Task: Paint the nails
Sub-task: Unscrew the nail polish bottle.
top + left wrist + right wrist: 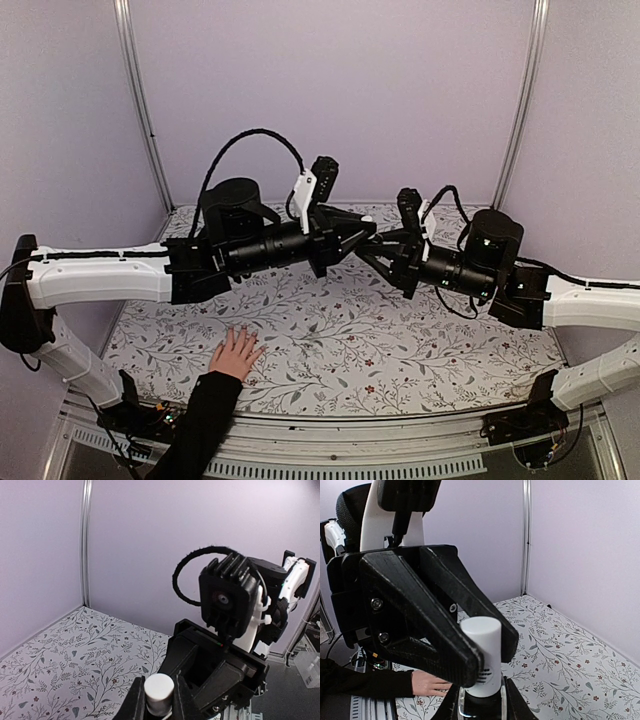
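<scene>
A light-skinned hand (236,352) with a black sleeve lies flat on the flowered table near the front left; it also shows in the right wrist view (427,684). Its nails are too small to make out. Both grippers meet in mid-air above the table's middle. My left gripper (360,228) is shut on the white cap (159,692) of a small dark bottle. My right gripper (372,252) is shut on the bottle body (480,709) just under the cap (481,650). The left gripper's black fingers (435,630) flank the cap in the right wrist view.
The flowered table (400,350) is enclosed by lilac walls with metal corner posts (140,100). The sleeved forearm (195,425) crosses the near edge by the left arm's base. The right arm's wrist camera (225,600) faces the left wrist view.
</scene>
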{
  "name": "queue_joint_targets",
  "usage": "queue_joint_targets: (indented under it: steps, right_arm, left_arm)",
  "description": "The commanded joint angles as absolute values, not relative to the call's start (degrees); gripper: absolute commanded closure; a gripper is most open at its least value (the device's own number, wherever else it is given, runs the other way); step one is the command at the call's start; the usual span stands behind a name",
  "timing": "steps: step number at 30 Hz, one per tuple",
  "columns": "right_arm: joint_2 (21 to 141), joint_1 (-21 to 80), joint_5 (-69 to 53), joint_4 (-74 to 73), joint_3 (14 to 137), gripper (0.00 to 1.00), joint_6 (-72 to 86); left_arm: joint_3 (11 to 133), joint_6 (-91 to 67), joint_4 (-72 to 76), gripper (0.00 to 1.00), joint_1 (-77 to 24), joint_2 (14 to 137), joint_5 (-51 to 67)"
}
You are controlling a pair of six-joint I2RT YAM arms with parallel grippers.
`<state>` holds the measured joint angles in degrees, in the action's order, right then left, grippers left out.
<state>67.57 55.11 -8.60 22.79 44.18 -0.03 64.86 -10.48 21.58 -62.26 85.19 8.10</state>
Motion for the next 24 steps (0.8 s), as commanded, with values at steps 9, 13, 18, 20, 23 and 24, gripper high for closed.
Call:
queue_joint_targets:
  steps: [9,13,18,20,23,24]
  right_arm:
    - [66.44,54.49,-6.4,23.37,44.02,0.69,0.62]
    - [66.71,54.49,-7.0,22.95,44.16,0.72,0.62]
    - [67.21,54.49,-7.43,22.16,44.68,0.74,0.53]
    - [67.38,54.5,-7.72,21.98,44.81,0.78,-1.19]
    - [67.58,54.49,-8.28,21.75,45.02,0.84,-1.55]
    - [67.72,54.51,-8.52,21.71,45.12,0.85,-1.64]
  left_arm:
    - [66.67,-5.62,16.8,1.0,-63.66,83.97,10.76]
    - [66.95,-5.32,16.49,1.0,-63.64,84.19,10.89]
    - [68.34,-4.85,14.21,1.0,-63.66,85.11,10.76]
    - [68.46,-4.75,14.02,1.0,-63.64,85.16,10.66]
    - [68.91,-4.53,13.22,1.0,-63.67,85.4,10.42]
    - [69.39,-4.37,12.49,1.0,-63.68,85.76,10.38]
